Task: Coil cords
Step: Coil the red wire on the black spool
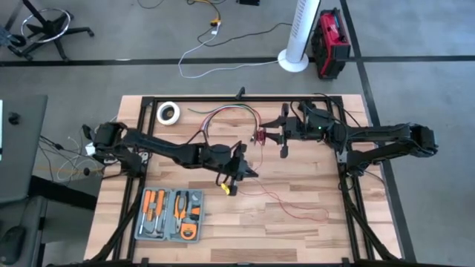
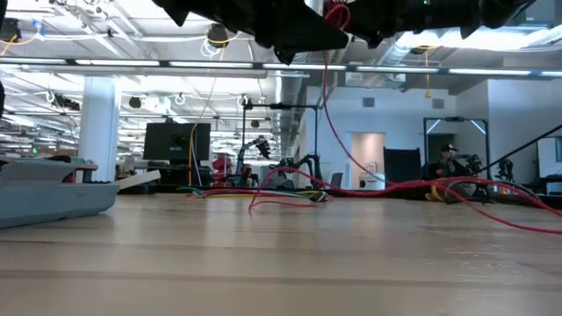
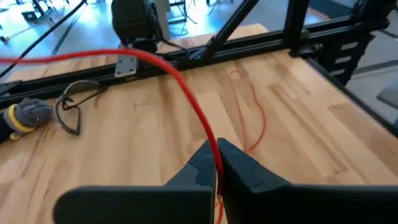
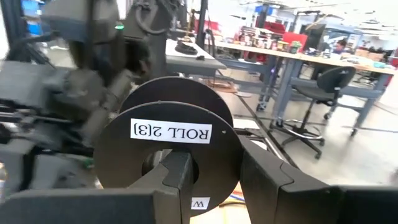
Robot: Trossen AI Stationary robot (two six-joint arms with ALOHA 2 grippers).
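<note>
High view: our left gripper (image 1: 239, 172) pinches the red wire (image 1: 286, 204) at centre, slack trailing lower right; our right gripper (image 1: 276, 136) clamps the spool (image 1: 261, 136) just above it.

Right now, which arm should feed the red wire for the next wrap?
Left, probably. The left gripper is already shut on the red wire over mid-table. The right gripper is occupied holding the black spool.
</note>
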